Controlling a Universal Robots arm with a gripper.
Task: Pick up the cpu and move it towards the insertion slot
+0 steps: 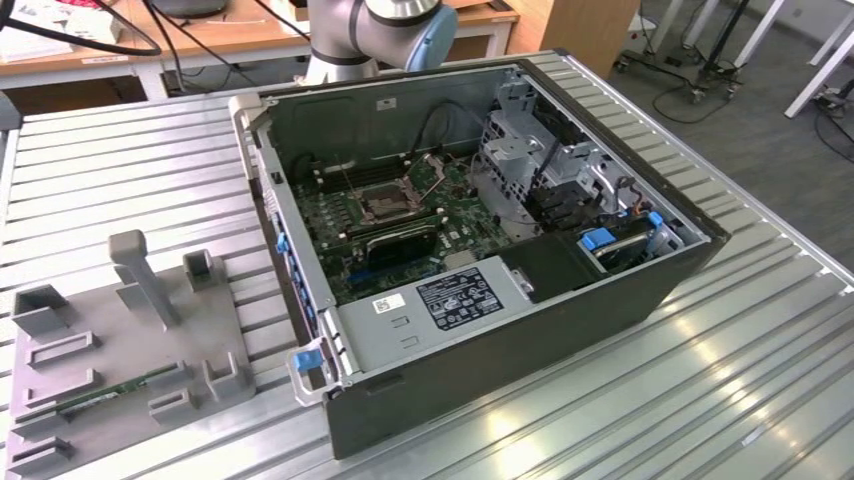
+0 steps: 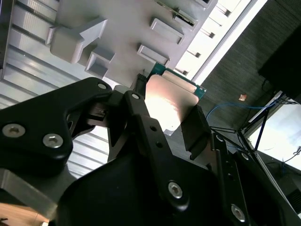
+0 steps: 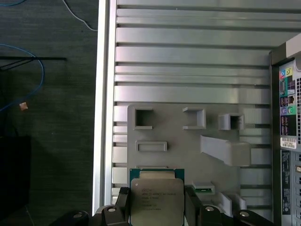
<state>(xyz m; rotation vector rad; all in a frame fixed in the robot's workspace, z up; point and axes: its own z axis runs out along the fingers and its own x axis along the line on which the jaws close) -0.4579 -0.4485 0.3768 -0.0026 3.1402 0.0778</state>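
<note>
In both wrist views my gripper (image 3: 157, 209) is shut on the cpu (image 3: 156, 195), a flat square chip with a silvery-beige face and a green rim. Black fingers (image 3: 193, 205) press on two opposite edges of it. In the second wrist view the cpu (image 2: 168, 99) sits between the fingertips of the gripper (image 2: 171, 123), held in the air over the grey tray (image 2: 122, 28). The insertion slot (image 1: 387, 203), a square socket with a shiny frame and dark centre, lies on the green board inside the open computer case (image 1: 534, 330).
The grey plastic tray (image 1: 134, 340) with raised blocks and recesses lies at the exterior view's left, with a green memory stick (image 1: 100, 395) in it. The ribbed metal table (image 1: 694, 400) ends in an edge beside the tray (image 3: 106, 117). The arm's base (image 1: 374, 35) stands behind the case.
</note>
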